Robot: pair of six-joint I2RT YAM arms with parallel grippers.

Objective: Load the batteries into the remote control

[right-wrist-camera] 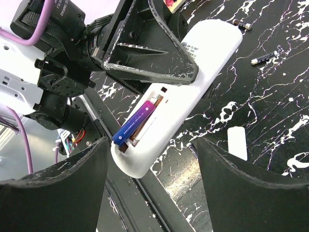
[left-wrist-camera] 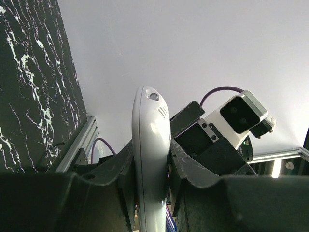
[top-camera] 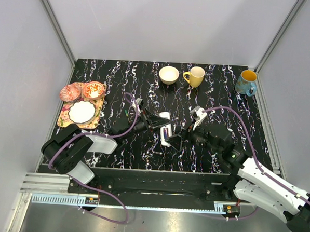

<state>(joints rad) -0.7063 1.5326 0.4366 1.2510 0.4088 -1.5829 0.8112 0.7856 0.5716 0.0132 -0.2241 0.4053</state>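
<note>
Remote: the remote (right-wrist-camera: 212, 53) is at mid desk, tilted, its open bay (right-wrist-camera: 155, 100) facing the right arm.
Left fingers: the left fingers (right-wrist-camera: 164, 58) are clamped on the remote's sides, about midway along it.
Right fingers: the right fingers (right-wrist-camera: 63, 193) stand wide apart just beyond the remote's bay end, holding nothing.
Loaded: one blue-purple battery (right-wrist-camera: 137, 123) lies in the bay, apparently not fully seated; the slot beside it looks unfilled.
Loose batteries: two loose batteries (right-wrist-camera: 263, 59) lie on the desk (right-wrist-camera: 270, 111) far of the remote, apart from each other.
Cover: a small white cover (right-wrist-camera: 237, 143) lies flat on the desk to the right.
Handling: the remote looks light, stiff and smooth, so it may twist in the clamp when pushed. The batteries look hard and round and likely roll.
Hold: best taken across mid-barrel, leaving both ends free.
</note>
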